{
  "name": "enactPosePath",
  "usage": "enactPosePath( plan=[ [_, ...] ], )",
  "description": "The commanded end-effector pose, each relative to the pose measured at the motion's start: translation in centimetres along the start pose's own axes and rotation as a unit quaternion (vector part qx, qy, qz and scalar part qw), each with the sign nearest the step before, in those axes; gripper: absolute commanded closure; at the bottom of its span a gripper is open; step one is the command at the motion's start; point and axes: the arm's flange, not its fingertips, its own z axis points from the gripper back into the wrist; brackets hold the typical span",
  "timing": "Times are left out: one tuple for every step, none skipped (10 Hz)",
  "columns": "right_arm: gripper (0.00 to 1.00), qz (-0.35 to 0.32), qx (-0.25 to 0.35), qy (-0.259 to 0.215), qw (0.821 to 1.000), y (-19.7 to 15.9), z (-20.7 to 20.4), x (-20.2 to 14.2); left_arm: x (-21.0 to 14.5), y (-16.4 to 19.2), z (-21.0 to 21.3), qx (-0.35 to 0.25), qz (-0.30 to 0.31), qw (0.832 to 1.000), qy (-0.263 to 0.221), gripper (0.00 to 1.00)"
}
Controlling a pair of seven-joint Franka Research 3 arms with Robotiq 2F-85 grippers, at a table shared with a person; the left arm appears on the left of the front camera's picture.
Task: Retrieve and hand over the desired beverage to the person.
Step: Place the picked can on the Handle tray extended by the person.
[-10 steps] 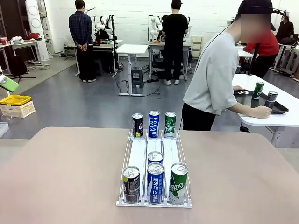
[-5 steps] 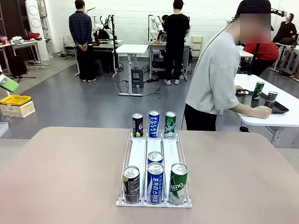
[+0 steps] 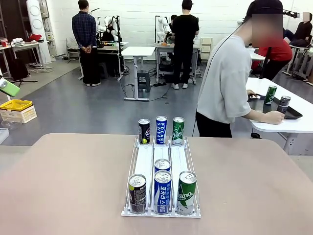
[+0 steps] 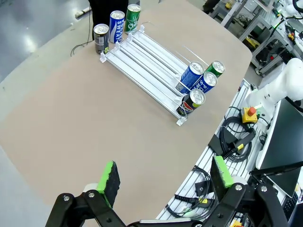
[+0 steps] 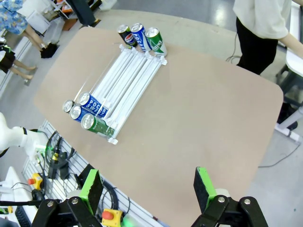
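Front view: Pocari Sweat can [image 3: 161, 129] legible; left claw [image 4: 164, 177], right claw [image 5: 148, 186] gape apart.

The person [image 3: 224, 83] in a light grey sweatshirt and dark trousers stands beyond the table's far right corner, turned side-on and leaning toward a white side table. In the right wrist view the person [image 5: 262, 28] stands far ahead of the claw, top right, well apart from it.

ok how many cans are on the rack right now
7. Three at the far end: black, blue, green. Four at the near end: black, two blue, green. None looks hidden.
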Motion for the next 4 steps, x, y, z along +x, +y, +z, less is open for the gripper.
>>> enactPosePath(
  plan=[
    [0.00,0.004,0.008,-0.005,1.000,-0.01,-0.21,0.07,-0.17,0.14,0.07,0.004,-0.002,1.000,0.005,0.00],
    [0.00,0.004,0.008,-0.005,1.000,-0.01,-0.21,0.07,-0.17,0.14,0.07,0.004,-0.002,1.000,0.005,0.00],
    [0.00,0.004,0.008,-0.005,1.000,-0.01,-0.21,0.07,-0.17,0.14,0.07,0.004,-0.002,1.000,0.005,0.00],
    [0.00,0.004,0.008,-0.005,1.000,-0.01,-0.21,0.07,-0.17,0.14,0.07,0.004,-0.002,1.000,0.005,0.00]
  ],
)
